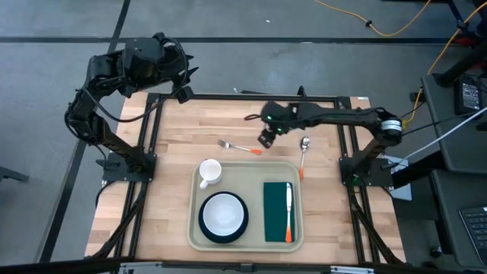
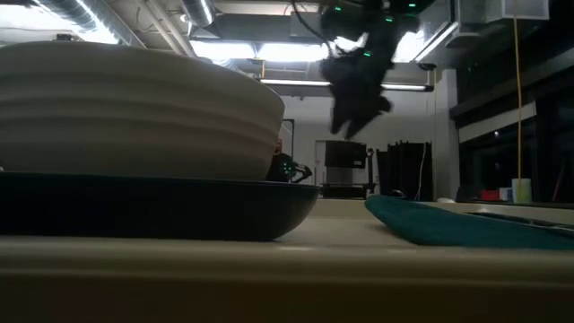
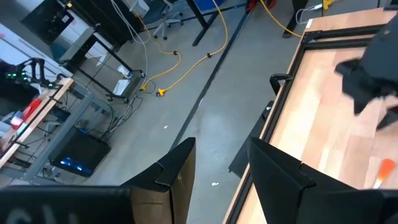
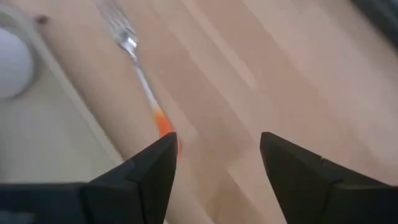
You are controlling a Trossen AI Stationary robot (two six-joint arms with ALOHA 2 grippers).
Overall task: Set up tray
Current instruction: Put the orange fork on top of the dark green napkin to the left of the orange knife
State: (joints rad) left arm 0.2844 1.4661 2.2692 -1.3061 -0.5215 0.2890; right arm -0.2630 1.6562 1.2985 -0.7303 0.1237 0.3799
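Note:
The beige tray [image 1: 295, 173] lies at the table's near middle. It carries a white mug [image 1: 209, 172], a white bowl on a dark navy plate [image 1: 224, 216], and a green napkin [image 1: 275, 215] with an orange-handled knife [image 1: 288, 211] on it. A fork [image 1: 239, 147] lies on the wood just beyond the tray's far rim, and a spoon [image 1: 303, 154] lies near the far right corner. My right gripper [image 1: 265, 140] hovers open above the fork's orange handle [image 4: 163, 126], clear of the table in the low view [image 2: 357, 85]. My left gripper [image 1: 183, 93] waits open at the table's far left edge.
Bare wood lies left and right of the tray and along the far side. A black frame rail [image 1: 251, 97] borders the table. The left wrist view shows the floor with yellow cables [image 3: 186, 62] beyond the table's edge.

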